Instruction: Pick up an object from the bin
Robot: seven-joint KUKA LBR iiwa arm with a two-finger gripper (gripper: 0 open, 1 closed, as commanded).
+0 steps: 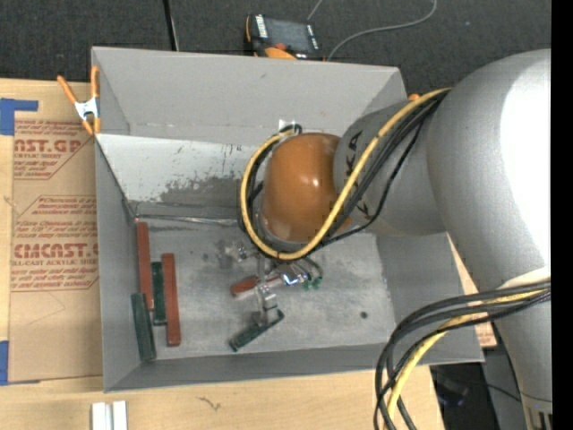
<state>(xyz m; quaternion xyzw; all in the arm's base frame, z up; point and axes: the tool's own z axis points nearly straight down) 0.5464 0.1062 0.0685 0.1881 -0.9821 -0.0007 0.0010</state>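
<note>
Nearest the front wall of the grey metal bin (179,88), a short dark green bar (255,331) is lying flat on the floor, slanting up toward the right. Its upper end is reaching just under the pincer (267,296). The pincer is hanging low over the middle of the floor, pointing down. Whether it is spread or pressed together cannot be told from this angle, and nothing is showing in its grip.

Just to the pincer's left, a small red-brown piece (243,287) is lying on the floor, close beside the tip. The green bar and this piece are the two things nearest the pincer. On the other side, a tiny green bit (312,283) is sitting near the wrist's lower edge.

Well apart, along the left wall, a cluster of long bars (157,298) is lying side by side, some red-brown and some dark green, all running front to back.

A little farther back, a few pale scraps (231,254) are lying on the floor, too small to identify.

Above the pincer, the orange cover (300,186) is bulging from the wrist, with yellow-and-black cables (251,177) looping around it. The silver arm (483,159) is reaching in from the right.
</note>
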